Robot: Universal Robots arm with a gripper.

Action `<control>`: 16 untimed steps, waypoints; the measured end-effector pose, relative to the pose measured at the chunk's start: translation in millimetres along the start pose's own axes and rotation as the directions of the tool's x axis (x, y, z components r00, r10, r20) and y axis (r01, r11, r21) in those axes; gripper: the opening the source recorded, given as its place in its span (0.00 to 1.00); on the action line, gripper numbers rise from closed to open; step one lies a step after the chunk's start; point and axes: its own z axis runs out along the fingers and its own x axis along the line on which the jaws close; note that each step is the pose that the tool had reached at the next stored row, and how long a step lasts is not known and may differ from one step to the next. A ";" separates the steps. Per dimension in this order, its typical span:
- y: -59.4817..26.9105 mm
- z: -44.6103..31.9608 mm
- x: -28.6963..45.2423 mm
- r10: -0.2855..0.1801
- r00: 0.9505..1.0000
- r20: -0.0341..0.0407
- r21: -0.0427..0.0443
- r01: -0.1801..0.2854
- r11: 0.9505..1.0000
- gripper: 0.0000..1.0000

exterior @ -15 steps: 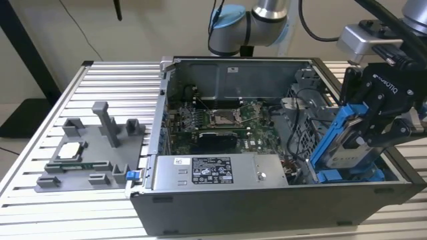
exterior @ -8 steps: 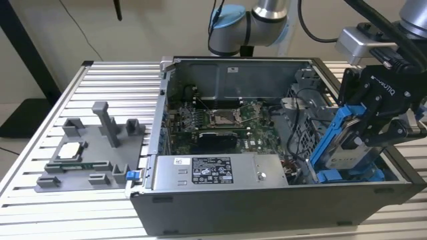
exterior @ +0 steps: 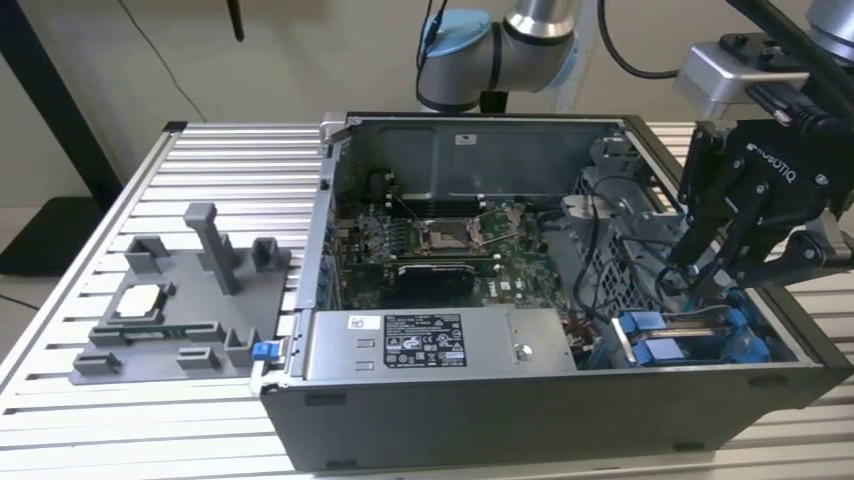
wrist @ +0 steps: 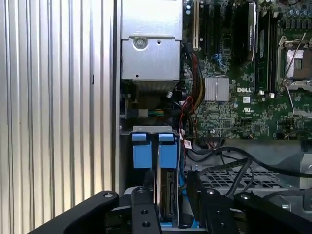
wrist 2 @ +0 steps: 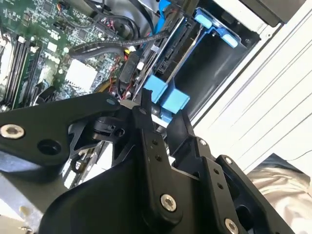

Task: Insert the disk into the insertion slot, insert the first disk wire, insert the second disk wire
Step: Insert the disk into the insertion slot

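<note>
At the exterior view's right end of the open computer case, in the drive bay: the disk, standing on edge in its slot. Its silver-grey edge faces up, with bright blue carrier tabs at the end nearest the power-supply box.

Above the bay: gripper, black, pointing down. The fingers are spread apart, and in both wrist views the disk's upper edge shows between them. Whether a pad touches the carrier cannot be told.

Beside the bay, toward the motherboard: black cables lie across a perforated metal cage. A red-and-black wire bundle runs along the board's edge. Whether any plug is seated in the disk cannot be told.

Centre of the case: motherboard, green, with a processor socket in a metal frame.

Front of the case: power-supply box, grey, with a white label on top.

Support: slatted aluminium table.

On the exterior view's left, well apart from the gripper: grey fixture tray, just beside the case, carrying upright posts and a few small parts.
</note>
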 end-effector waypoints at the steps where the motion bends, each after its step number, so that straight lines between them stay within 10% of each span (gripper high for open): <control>1: 0.0 -0.4 -0.6 0.000 1.000 0.000 0.000 0.000 1.000 1.00; 10: 0.7 0.0 -17.3 0.000 1.000 0.009 0.031 0.000 1.000 1.00; 14: 0.9 0.8 -25.2 -0.002 1.000 0.010 0.082 0.002 0.997 1.00; 16: 0.9 2.1 -25.9 -0.003 1.000 0.010 0.087 0.002 0.996 1.00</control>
